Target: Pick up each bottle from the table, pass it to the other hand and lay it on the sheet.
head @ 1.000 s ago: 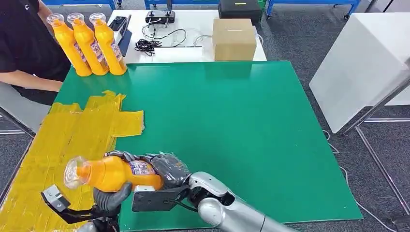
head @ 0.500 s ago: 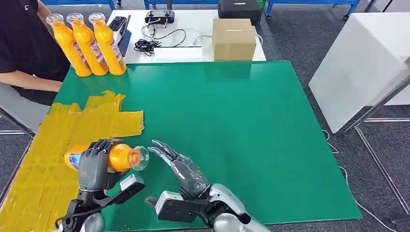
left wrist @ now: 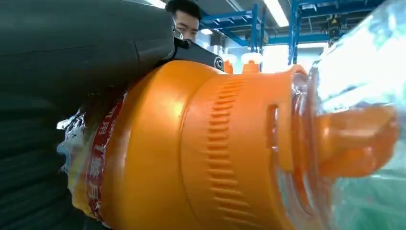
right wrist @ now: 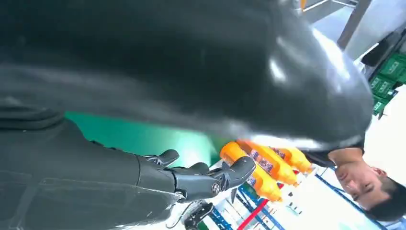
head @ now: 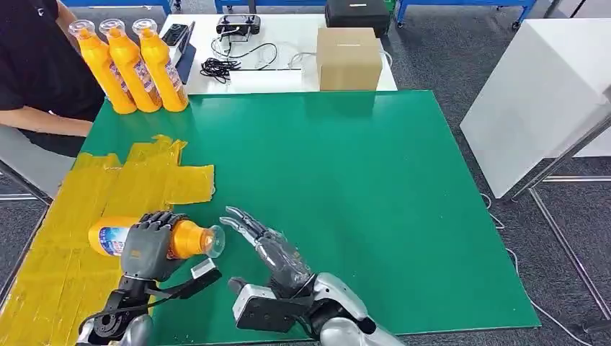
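Note:
My left hand (head: 148,249) grips an orange bottle (head: 184,238) around its middle, holding it on its side at the edge of the yellow sheet (head: 86,216), clear cap pointing right. The left wrist view shows the same bottle (left wrist: 201,153) close up under my left hand (left wrist: 72,86). My right hand (head: 270,249) hovers open just right of the cap, fingers spread, holding nothing; the right wrist view shows the right hand (right wrist: 143,177) with extended fingers. Three more orange bottles (head: 130,65) stand upright at the far left corner of the green table (head: 346,187).
A person in black (head: 36,65) stands at the far left beside the standing bottles. Behind the green table, a white table carries a cardboard box (head: 348,58), cables and a controller. A white cabinet (head: 540,94) stands to the right.
The bottle has passed from my right hand to my left, which turned it cap-right and drew it left and down towards the sheet. My right hand let go and stays open.

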